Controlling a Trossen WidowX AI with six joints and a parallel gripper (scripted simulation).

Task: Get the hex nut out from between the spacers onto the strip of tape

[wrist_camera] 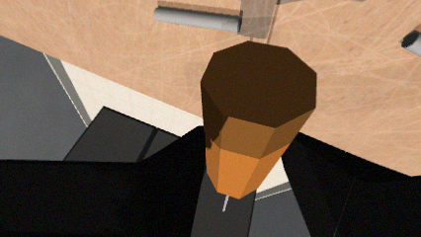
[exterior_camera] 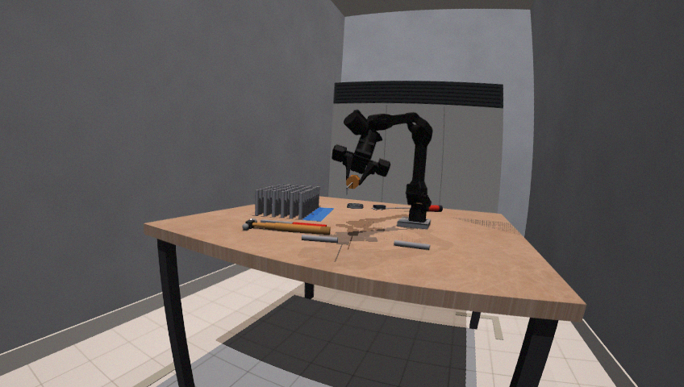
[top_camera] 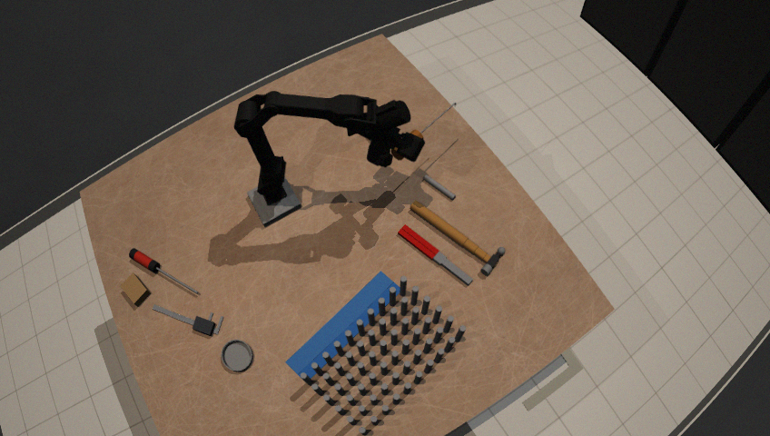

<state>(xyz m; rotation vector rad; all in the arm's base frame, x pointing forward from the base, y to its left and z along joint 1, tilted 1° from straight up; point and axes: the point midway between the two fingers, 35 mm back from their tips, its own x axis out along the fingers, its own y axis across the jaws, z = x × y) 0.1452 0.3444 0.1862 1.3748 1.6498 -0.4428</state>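
Wrist view looks straight down the hand (wrist_camera: 237, 163), whose black fingers are partly closed and clamped on the orange-brown handle of the hook pick (wrist_camera: 257, 114); the butt end of the handle fills the middle of the picture, with the counter (wrist_camera: 356, 99) and a grey rod (wrist_camera: 198, 19) beyond it. In the top view the hand (top_camera: 402, 146) hangs high above the counter's far side, and the pick's thin shaft (top_camera: 439, 115) runs outward past the counter edge, pointing away from the work. Just below the hand on the counter lie another grey rod (top_camera: 439, 186), a hammer (top_camera: 456, 234) and a red-handled blade (top_camera: 432, 252). Farther out, at the near edge, the spacers (top_camera: 389, 334) stand in a dense upright grid, none visibly toppled, with the strip of tape (top_camera: 340, 323) lying blue along the grid's arm-facing side. The hex nut cannot be made out among the spacers in any view, so it is presumably hidden inside the grid; nothing sits on the bare part of the tape. As a judgement, only the first step, taking up the tool, is done. What remains is bringing the tip around to the grid, threading it between the posts, hooking the nut and dragging it fully onto the strip
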